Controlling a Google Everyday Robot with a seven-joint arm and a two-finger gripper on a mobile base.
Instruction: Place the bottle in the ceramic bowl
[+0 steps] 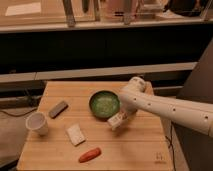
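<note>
The wooden bench (pixel 142 150) is taking up the foreground, everything spread across its top. The white arm (pixel 170 107) is reaching in from the right and bending down near the middle, which looks like a carry posture, not a reach for something new. The ceramic bowl (pixel 92 104) is sitting centre-bench, empty and open side up, ready to receive. Off to the left a paper cup (pixel 37 122) is standing upright, well apart. A flat white block (pixel 76 134), a dark block (pixel 58 108) and a reddish piece (pixel 90 154) are lying clear of the route. The tool (pixel 120 119) is hanging just beside the bowl's right rim, fingers clamped together on the bottle (pixel 115 122), tilted and seemingly off the wood. A short shift left should be bringing it over the bowl.
</note>
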